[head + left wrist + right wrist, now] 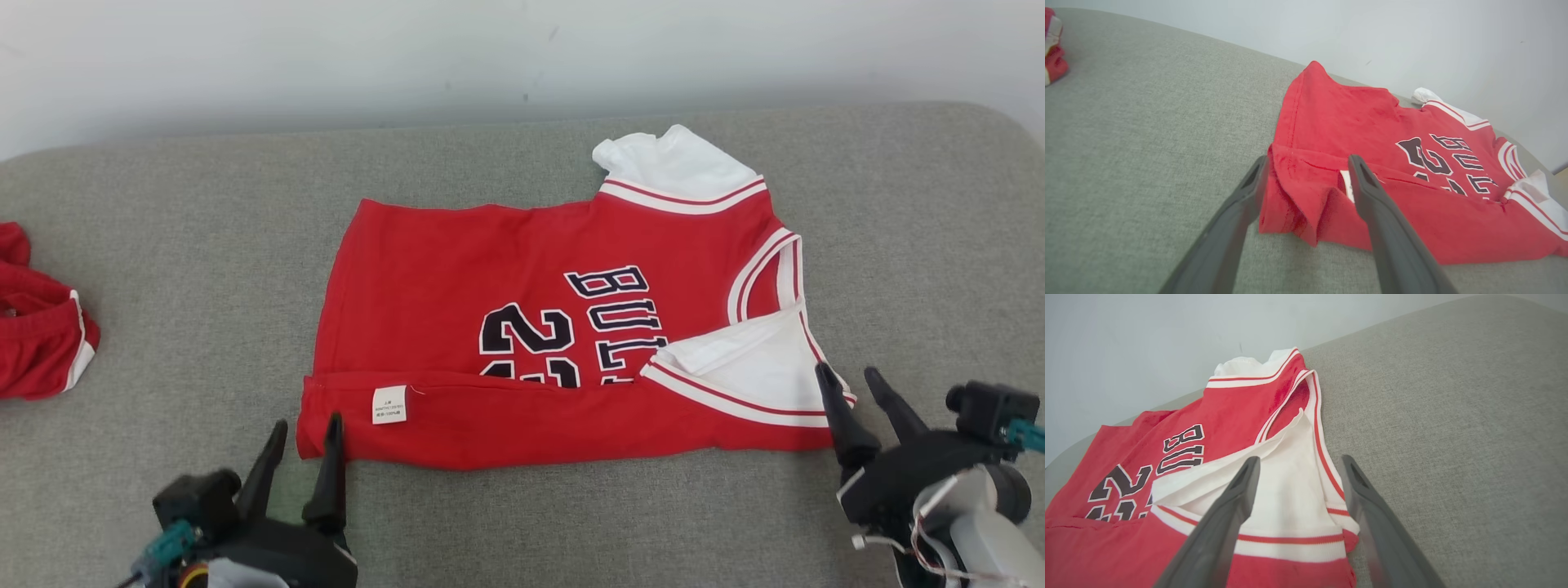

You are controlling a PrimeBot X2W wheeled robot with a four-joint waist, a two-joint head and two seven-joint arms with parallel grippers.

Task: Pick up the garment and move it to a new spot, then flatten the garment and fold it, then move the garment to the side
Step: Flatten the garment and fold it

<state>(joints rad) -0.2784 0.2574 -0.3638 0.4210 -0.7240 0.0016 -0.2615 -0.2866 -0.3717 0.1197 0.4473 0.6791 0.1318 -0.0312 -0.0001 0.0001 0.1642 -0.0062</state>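
Where the grey upholstered surface (204, 229) runs back to a pale wall (326, 57), the red basketball jersey (457, 269) lies flat near the middle, neck end toward the robot's right. Its near long edge is turned up over the front, so the fold cuts through the dark number and the "BUL" lettering. A white care label (389, 404) faces up on the folded strip, toward the hem end. At the near hem corner, left gripper (307, 425): jaws wide apart, nothing gripped. In the left wrist view its two fingers (1370, 192) straddle that bunched corner, one just beside the cloth edge, the other across the label; whether either tip actually presses the fabric is hard to tell. At the near shoulder corner, right gripper (847, 371): likewise spread and empty. The right wrist view has one finger (1239, 498) over the white inside-out panel, the other over bare grey just beside the red-and-white trim. A second red garment (37, 327) with white trim sits crumpled at the far left edge, well apart from the jersey.
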